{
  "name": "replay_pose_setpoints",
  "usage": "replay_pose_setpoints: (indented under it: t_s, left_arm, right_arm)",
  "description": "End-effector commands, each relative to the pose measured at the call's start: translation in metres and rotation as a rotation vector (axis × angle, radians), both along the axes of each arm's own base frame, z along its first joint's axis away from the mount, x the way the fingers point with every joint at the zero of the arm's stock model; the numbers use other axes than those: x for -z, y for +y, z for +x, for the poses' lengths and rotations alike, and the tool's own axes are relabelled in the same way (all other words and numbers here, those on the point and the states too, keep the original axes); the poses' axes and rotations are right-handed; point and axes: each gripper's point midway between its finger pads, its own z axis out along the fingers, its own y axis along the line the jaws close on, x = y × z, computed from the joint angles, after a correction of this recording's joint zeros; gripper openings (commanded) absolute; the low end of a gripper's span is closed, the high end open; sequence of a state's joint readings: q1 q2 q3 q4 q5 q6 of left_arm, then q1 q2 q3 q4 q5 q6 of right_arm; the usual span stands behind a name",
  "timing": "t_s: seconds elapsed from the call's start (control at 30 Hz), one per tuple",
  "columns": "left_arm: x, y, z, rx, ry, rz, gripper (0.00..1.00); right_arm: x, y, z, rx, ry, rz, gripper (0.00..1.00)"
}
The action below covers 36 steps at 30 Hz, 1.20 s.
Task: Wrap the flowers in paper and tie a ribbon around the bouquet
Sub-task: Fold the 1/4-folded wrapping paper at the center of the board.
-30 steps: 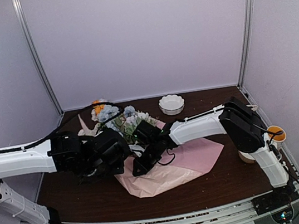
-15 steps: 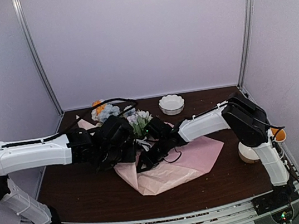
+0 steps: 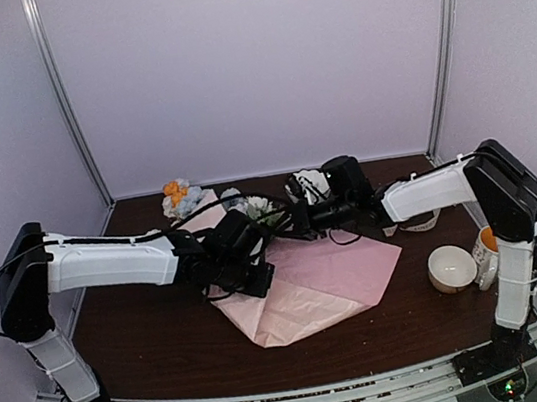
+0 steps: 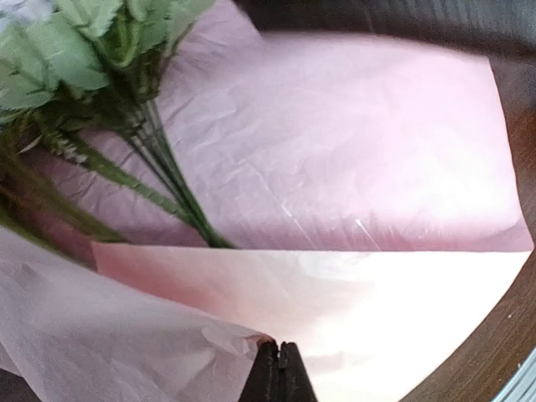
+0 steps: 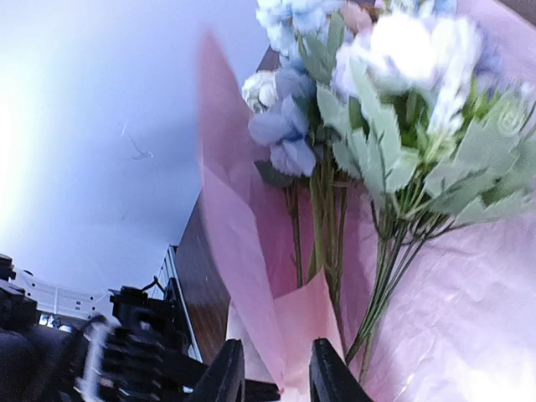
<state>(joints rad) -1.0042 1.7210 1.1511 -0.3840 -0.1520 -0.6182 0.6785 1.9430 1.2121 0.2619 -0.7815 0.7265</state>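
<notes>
Though dark, table [image 3: 149, 350] within pale walls [image 3: 248, 62]

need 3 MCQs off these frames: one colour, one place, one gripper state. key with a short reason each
1. What colour is the paper?
A green; B pale pink; C yellow.

2. Where do the stems of the flowers lie?
A on the paper; B in a vase; C on the floor.

3. How do the jaws of the left gripper stand?
A wide apart; B out of view; C shut.

Key:
1 B, the sheet is pale pink in all three views.
2 A, the left wrist view shows the green stems lying across the sheet.
3 C, its fingertips meet with no gap, and a paper flap looks pinched at their tips.
</notes>
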Motion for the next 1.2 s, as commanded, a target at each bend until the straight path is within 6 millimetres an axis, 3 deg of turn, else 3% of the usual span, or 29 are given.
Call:
replay_pose_setpoints:
  t_s: [0.0, 0.23, 0.4, 0.57, 0.83, 1.0, 1.17]
  left_arm:
    - [0.004, -0.031, -0.002, 0.207, 0.004, 0.027, 0.00]
    - [0.017, -0.043, -0.005, 0.313, 0.028, 0.076, 0.00]
    - [0.032, -0.046, -0.015, 0.380, 0.091, 0.106, 0.00]
    - [0.032, -0.048, -0.012, 0.388, 0.082, 0.113, 0.00]
    - [0.035, -0.047, -0.012, 0.403, 0.090, 0.114, 0.00]
    - [0.036, -0.048, -0.012, 0.400, 0.094, 0.109, 0.00]
    - [0.035, -0.048, -0.012, 0.399, 0.095, 0.106, 0.00]
  right_arm:
    - [-0.030, -0.018, 0.036, 0.095, -0.063, 0.042, 0.29]
    - [-0.036, -0.036, 0.063, 0.142, -0.118, -0.017, 0.33]
    - [-0.030, -0.027, 0.082, 0.110, -0.095, -0.052, 0.37]
    - [-0.015, 0.003, 0.064, -0.009, -0.073, -0.083, 0.46]
    - [0.020, 0.014, 0.036, -0.122, -0.024, -0.183, 0.49]
    - [0.036, 0.021, 0.021, -0.177, 0.010, -0.194, 0.44]
    - [0.032, 0.028, 0.015, -0.213, 0.054, -0.135, 0.25]
